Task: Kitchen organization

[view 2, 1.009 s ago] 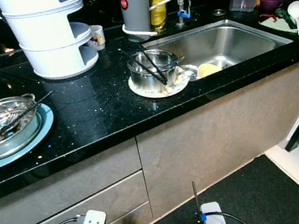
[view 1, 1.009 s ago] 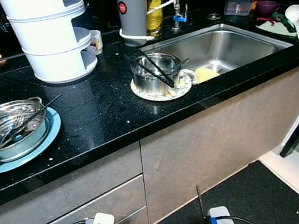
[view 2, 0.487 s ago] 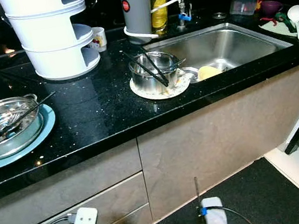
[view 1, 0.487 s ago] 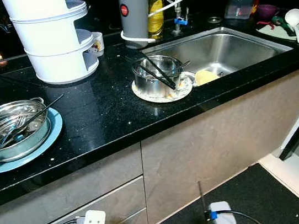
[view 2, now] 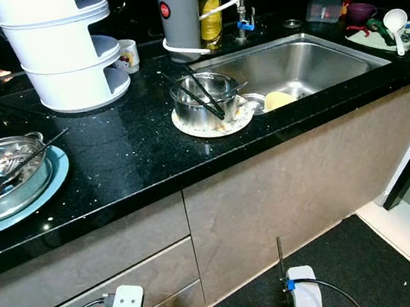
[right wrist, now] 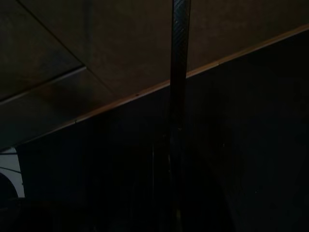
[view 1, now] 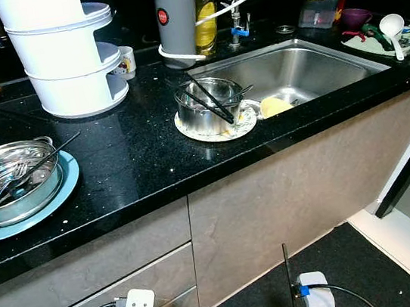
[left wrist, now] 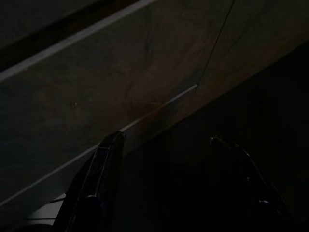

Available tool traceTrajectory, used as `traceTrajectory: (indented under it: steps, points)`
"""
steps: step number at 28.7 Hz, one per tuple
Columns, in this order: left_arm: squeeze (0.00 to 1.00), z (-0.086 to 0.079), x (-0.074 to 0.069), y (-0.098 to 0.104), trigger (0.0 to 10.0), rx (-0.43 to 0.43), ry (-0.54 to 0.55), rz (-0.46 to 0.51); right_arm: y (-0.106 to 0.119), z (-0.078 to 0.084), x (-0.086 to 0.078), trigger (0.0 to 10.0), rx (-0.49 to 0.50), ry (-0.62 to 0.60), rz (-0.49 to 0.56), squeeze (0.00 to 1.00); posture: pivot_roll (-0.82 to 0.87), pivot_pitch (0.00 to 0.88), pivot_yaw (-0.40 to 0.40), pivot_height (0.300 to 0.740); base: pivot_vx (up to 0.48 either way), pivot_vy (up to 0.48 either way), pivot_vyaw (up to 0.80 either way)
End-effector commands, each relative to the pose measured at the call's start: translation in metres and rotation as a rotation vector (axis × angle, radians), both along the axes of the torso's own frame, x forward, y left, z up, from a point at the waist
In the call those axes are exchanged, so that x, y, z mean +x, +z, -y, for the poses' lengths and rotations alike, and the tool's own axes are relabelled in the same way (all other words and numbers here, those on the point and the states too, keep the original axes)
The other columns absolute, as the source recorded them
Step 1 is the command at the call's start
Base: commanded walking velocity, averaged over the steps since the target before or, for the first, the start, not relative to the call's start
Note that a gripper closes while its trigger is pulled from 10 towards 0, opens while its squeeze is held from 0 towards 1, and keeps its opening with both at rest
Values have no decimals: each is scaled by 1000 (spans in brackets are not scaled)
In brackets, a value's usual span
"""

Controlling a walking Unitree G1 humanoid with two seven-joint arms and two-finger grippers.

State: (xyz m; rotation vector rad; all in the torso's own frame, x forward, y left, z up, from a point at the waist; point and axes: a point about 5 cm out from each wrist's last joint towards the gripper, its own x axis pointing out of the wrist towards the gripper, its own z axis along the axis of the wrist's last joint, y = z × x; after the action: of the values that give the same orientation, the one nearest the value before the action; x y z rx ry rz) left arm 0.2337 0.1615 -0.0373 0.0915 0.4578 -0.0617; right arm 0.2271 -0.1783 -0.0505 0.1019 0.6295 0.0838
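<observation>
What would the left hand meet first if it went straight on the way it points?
Probably the cabinet front below the counter: the open left hand aims at its dim panel, though depth is unclear.

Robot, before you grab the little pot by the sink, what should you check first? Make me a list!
1. Small steel pot upright on its plate: ok.
2. Black chopsticks loose across the pot, may slip: not ok.
3. Left gripper open, nothing held: ok.
4. Right gripper raised to the counter: not ok, it hangs by the cabinet.
5. Right gripper's fingers free: cannot tell.
</observation>
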Motion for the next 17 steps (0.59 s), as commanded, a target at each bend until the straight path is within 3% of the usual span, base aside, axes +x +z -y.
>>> traceTrajectory:
  steps: [1,6,13,17]
  points:
    - [0,-1,-2,-2,10000,-10,21,-16,0,2,0,10000,5,-11,4,0,-116,71,-24,740,0,0,0]
    - [0,-3,-1,-4,10000,-57,74,-49,2,3,2,10000,-10,18,3,0,-102,81,-27,740,0,0,0]
    - [0,-13,-1,-3,10000,11,74,-43,4,0,6,10000,-13,-1,18,0,-108,104,-6,740,0,0,0]
    - [0,-15,0,-1,10000,3,85,-28,2,-1,4,10000,-3,-17,14,0,-114,101,-5,740,0,0,0]
